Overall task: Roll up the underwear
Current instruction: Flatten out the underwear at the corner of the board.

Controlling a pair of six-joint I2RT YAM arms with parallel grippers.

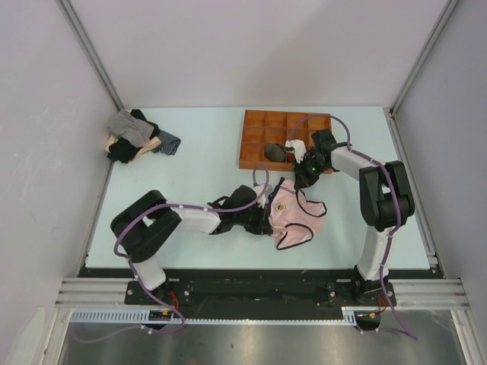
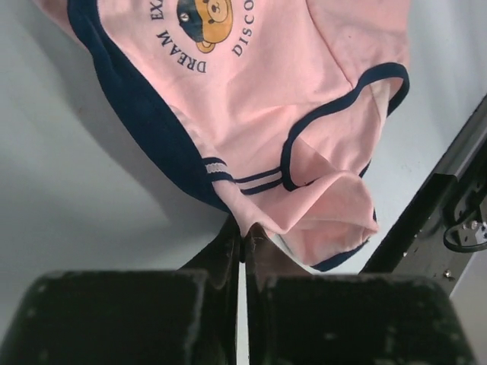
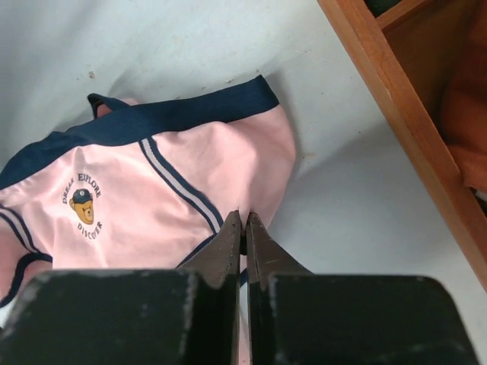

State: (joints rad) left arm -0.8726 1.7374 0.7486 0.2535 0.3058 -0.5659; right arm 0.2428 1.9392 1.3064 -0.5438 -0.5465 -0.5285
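The underwear (image 1: 294, 219) is a pink pair of briefs with navy edging and a bear print, lying crumpled on the table between the two arms. In the left wrist view the underwear (image 2: 259, 91) is lifted into a fold, and my left gripper (image 2: 245, 233) is shut on a pinch of its pink cloth. In the top view that gripper (image 1: 267, 217) sits at the garment's left edge. My right gripper (image 3: 245, 220) is shut on the pink side hem of the underwear (image 3: 152, 205), by the leg opening. From above, this gripper (image 1: 302, 179) is at the garment's far edge.
A wooden compartment tray (image 1: 245, 141) stands just beyond the right gripper, holding a dark rolled bundle (image 1: 275, 152); its wall (image 3: 396, 125) is close to the right fingers. A pile of grey, black and tan garments (image 1: 134, 137) lies far left. The table's front rail (image 2: 445, 186) runs close by.
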